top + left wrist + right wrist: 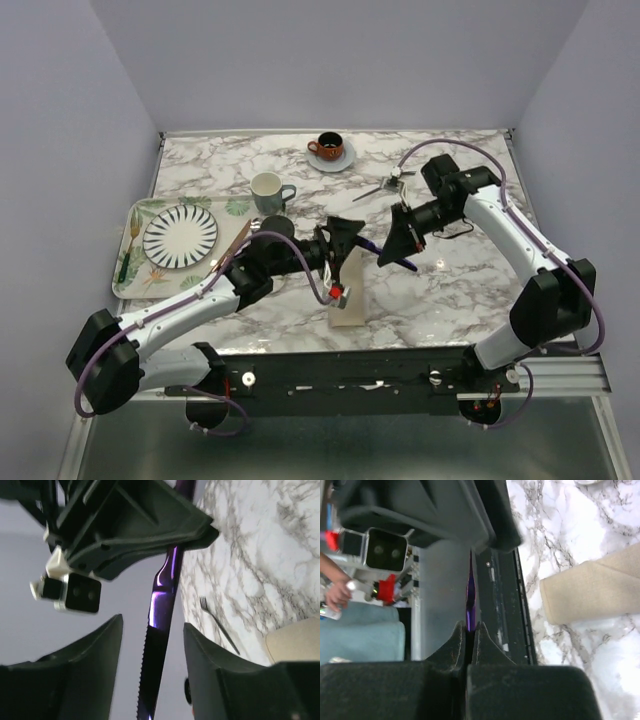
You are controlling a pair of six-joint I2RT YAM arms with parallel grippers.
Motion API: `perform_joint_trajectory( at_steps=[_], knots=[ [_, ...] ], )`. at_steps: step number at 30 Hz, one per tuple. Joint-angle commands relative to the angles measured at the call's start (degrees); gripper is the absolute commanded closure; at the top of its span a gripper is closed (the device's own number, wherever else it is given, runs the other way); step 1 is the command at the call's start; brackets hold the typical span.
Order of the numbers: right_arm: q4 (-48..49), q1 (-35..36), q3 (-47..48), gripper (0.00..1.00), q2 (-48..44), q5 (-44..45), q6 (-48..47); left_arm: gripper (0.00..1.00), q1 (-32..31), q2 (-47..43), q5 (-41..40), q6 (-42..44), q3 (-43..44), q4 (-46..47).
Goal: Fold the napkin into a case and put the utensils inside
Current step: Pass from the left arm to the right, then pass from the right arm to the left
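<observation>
The marble desk (450, 290) holds everything. The napkin (347, 298) is already folded into a long thin case (590, 592). It lies flat near the front edge of the desk, between the two arms. So the folding part looks done.

The left hand (347, 240) hangs high above the far end of the case. Its fingers stand apart with the purple knife (159, 615) in the gap between them. They do not seem to press on it. The right hand (470, 629) is squeezed tight on the knife, so it is the one that holds it.

The knife is up in the air, just past the far end of the case. It is not in the case yet. The fork (220, 627) lies on the bare desk, well apart from the case, and no hand touches it.

I think two jobs are left. One is to slide the knife into the case. The other is to fetch the fork and put it in too.
</observation>
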Motion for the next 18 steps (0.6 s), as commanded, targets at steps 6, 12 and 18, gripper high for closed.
perform_joint_trajectory(
  at_steps=[6, 12, 18],
  knots=[
    [54.6, 0.3, -5.5, 0.99, -11.4, 20.4, 49.2, 0.01, 2.3, -3.7, -36.3, -55.9, 18.5, -17.5],
    [67.3, 0.5, -8.0, 0.99, -11.7, 33.7, 59.2, 0.01, 7.1, 1.8, -26.5, -87.5, 31.5, -28.9],
    [67.9, 4.1, -7.4, 0.99, -13.6, 44.7, 58.8, 0.07, 12.5, 3.9, -18.0, -115.6, 29.4, -19.1]
  ],
)
